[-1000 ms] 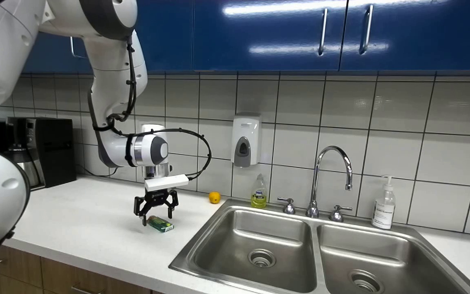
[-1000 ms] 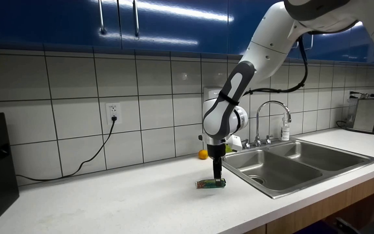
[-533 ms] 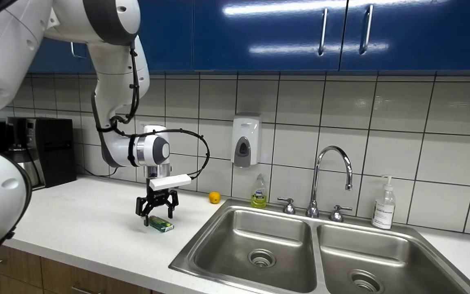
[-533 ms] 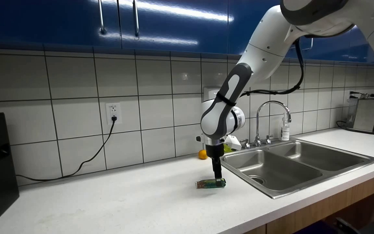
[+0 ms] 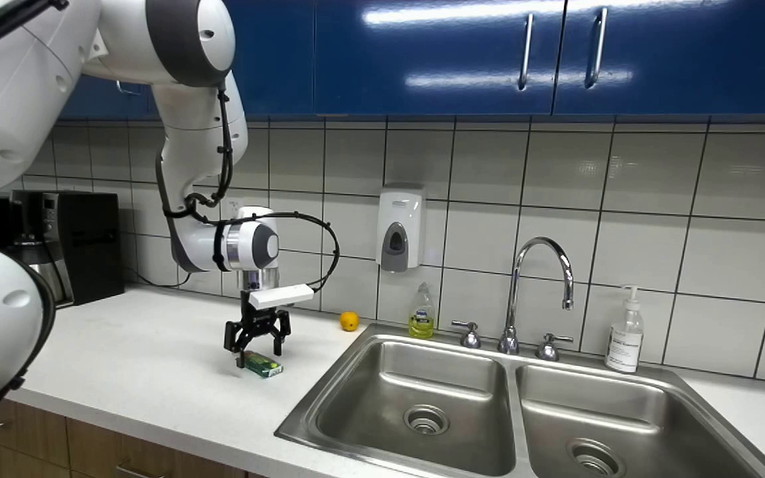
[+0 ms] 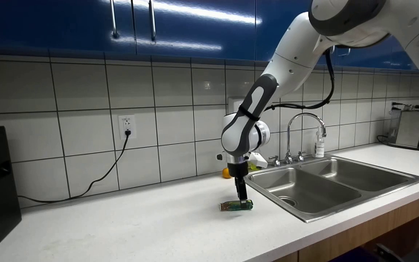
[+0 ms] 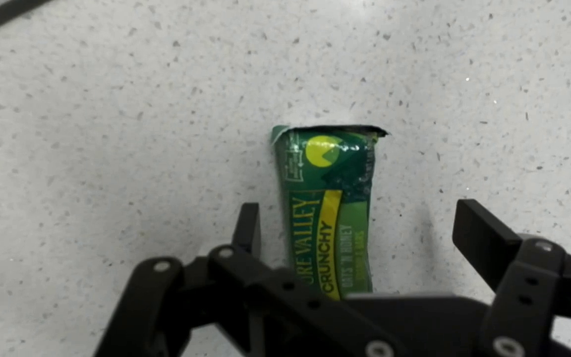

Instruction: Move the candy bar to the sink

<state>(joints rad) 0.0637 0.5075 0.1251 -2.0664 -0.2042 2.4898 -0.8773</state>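
While the candy bar (image 7: 327,213) stays put, my gripper (image 7: 357,218) leans

Bar lies on the counter (image 6: 140,225) between my spread fingers (image 7: 251,224), clearance either side in wrist view. Over the last second I have tilted slightly without nudging it: reads as aligning, no grasp yet. Sink (image 5: 515,415) near; probable next step: squeeze, then lift across

The arm (image 5: 200,133) I drive is white, grey-trimmed, strung with black cable (image 6: 331,78); its black gripper (image 7: 357,223) shows pale screws (image 7: 161,266).
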